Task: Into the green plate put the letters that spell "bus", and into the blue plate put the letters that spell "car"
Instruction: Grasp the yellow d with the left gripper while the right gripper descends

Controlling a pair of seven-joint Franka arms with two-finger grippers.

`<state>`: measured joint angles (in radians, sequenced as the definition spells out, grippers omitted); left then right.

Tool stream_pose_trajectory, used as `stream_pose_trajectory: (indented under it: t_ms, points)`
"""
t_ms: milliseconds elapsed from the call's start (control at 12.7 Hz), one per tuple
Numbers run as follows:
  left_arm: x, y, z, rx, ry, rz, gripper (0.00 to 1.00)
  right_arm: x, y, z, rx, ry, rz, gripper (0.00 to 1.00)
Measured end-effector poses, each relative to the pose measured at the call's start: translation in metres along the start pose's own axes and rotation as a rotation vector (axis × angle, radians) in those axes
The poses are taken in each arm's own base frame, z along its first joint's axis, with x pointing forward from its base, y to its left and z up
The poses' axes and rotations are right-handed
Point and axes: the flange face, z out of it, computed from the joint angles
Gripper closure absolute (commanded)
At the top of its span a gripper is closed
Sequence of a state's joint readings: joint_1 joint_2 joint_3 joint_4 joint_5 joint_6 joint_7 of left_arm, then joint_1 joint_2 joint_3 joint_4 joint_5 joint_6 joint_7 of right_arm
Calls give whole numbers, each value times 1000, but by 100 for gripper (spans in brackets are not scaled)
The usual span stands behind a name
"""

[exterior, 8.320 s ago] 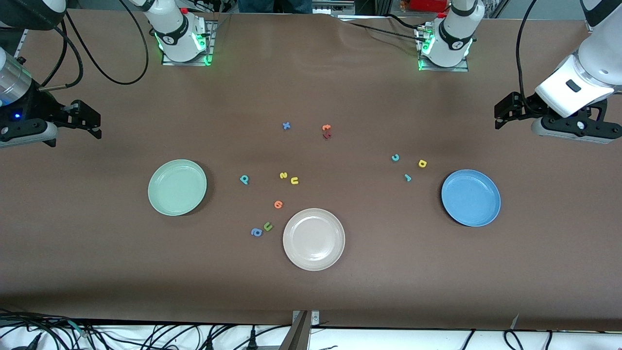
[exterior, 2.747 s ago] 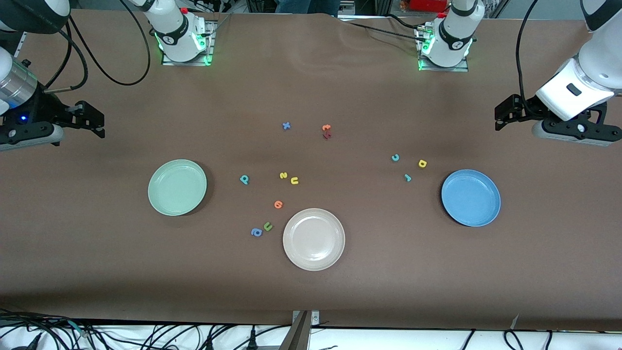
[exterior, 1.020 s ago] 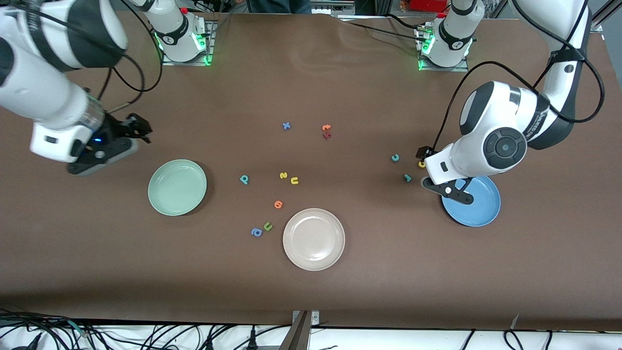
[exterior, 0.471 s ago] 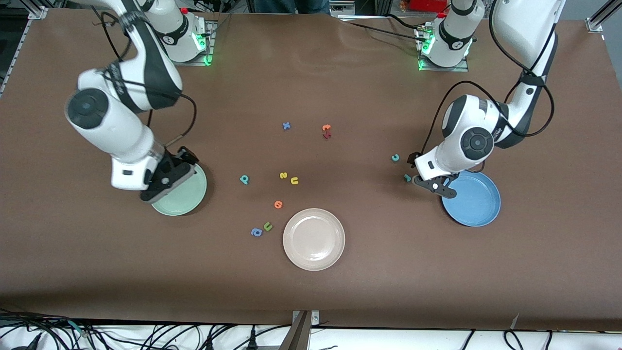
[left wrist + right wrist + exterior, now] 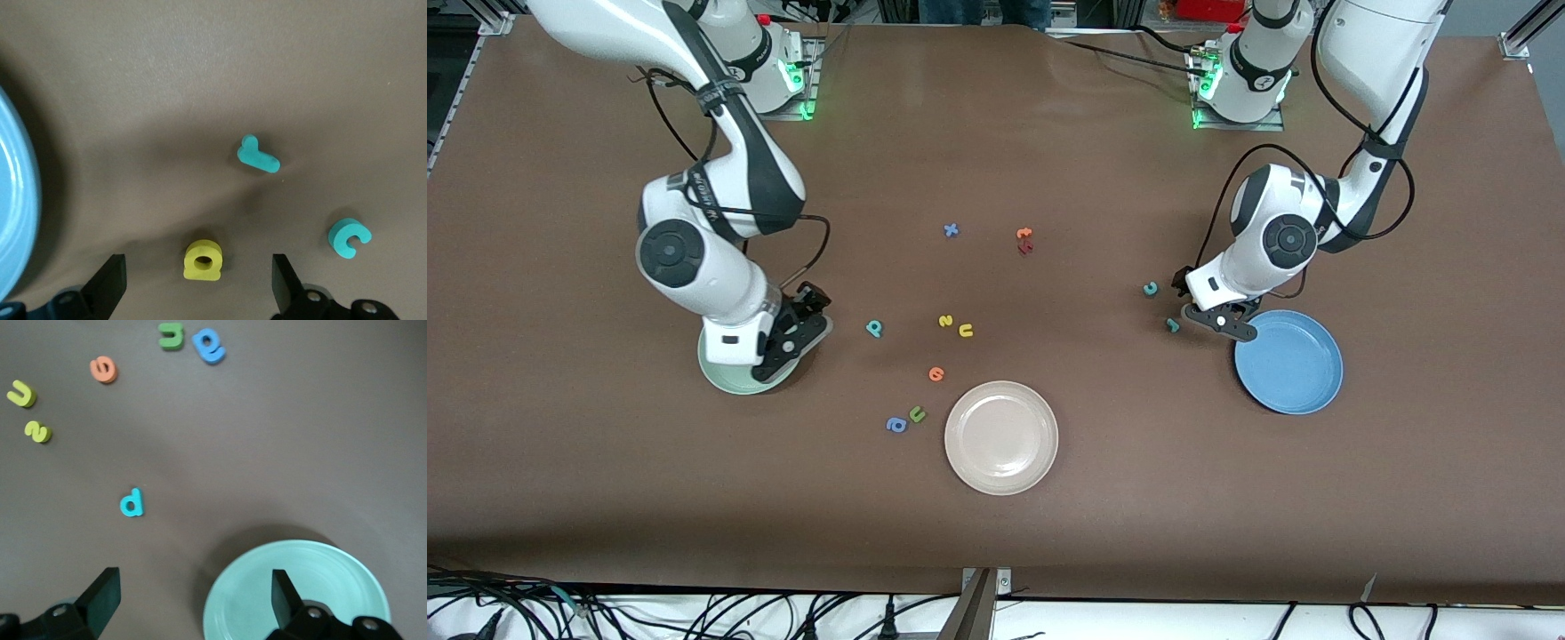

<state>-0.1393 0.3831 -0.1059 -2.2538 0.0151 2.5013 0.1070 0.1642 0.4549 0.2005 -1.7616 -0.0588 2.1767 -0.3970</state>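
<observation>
Yellow foam a [image 5: 203, 260]: flat on worktop, centred between the released left tool [image 5: 199, 283] fingers (blue plate [image 5: 17, 200] at nine o'clock). Right tool [image 5: 190, 603] released over green plate [image 5: 300, 593].

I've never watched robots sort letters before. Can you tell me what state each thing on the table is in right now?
Left gripper: open, low around the yellow a.
Right gripper: open, empty, over the green plate's edge.
Green plate: empty.
Blue plate: empty.
Beige plate: empty.
Teal c, teal r: loose on the table.
Teal b, yellow s, yellow u: loose on the table.
</observation>
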Motion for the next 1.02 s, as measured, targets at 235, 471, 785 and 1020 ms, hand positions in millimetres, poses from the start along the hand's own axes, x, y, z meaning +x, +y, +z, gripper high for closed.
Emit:
stream_pose_trajectory:
  t_ms: [235, 471, 785, 1020]
  points:
    - [-2, 0, 3, -1, -4, 0, 22, 7, -18, 29, 25, -34, -27, 1]
    - [-4, 1, 8, 0, 4, 1, 45, 11, -24, 44, 33, -37, -25, 6]
    - [-5, 1, 14, -1, 10, 1, 70, 20, -47, 65, 25, 6, 24, 5]
    - [-5, -1, 13, 0, 15, -1, 81, 8, -59, 95, 17, 49, 43, 6]
